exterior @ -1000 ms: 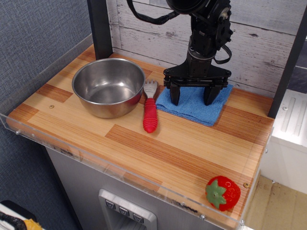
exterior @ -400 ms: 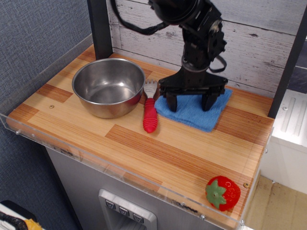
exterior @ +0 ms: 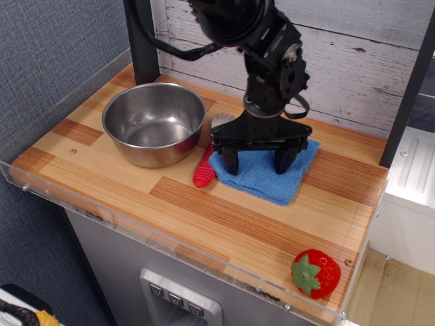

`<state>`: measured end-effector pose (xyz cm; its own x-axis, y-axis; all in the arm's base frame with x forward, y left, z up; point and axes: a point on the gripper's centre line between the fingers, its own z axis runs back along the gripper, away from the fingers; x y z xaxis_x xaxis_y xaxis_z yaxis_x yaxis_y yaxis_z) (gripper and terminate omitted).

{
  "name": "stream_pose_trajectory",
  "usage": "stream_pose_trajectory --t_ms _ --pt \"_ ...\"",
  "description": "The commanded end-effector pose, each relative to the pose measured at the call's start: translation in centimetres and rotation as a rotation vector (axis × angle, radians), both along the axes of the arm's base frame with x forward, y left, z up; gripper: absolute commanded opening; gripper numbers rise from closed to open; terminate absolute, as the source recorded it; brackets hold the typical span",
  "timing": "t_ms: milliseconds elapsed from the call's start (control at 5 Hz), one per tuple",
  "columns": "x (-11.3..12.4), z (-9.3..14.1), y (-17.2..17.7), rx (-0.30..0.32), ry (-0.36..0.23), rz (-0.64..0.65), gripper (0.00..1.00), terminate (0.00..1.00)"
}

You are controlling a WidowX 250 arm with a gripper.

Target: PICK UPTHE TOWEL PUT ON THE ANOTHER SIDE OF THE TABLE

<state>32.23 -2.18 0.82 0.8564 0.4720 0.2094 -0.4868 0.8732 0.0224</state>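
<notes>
The blue towel (exterior: pixel 266 179) lies flat on the wood-plank table (exterior: pixel 224 221), right of centre towards the back. My black gripper (exterior: pixel 257 166) points straight down over it. Its two fingers are spread wide, and both fingertips (exterior: pixel 231 165) rest on or just above the towel near its back half. Nothing is clamped between the fingers. The towel's back edge is hidden behind the gripper.
A steel bowl (exterior: pixel 153 122) stands at the back left. A red-handled utensil (exterior: pixel 203 174) lies between the bowl and the towel, touching the towel's left edge. A toy strawberry (exterior: pixel 316 274) sits at the front right corner. A clear acrylic rim (exterior: pixel 170 244) lines the front edge.
My gripper has moved forward and to the left, and the towel has slid with it. The red-handled utensil has been pushed aside, its handle now angled further left.
</notes>
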Motion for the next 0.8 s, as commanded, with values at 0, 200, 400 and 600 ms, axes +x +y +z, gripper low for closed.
stream_pose_trajectory --t_ms 0,200,400,600 --pt "-4.6 0.4 0.6 0.017 0.018 0.041 1.0 0.0" --pt "-6.6 0.6 -0.1 0.033 0.045 0.042 1.0 0.0" --pt "-8.2 0.9 -0.9 0.023 0.052 0.059 1.0 0.0" --pt "-8.4 0.9 -1.2 0.028 0.052 0.046 1.0 0.0"
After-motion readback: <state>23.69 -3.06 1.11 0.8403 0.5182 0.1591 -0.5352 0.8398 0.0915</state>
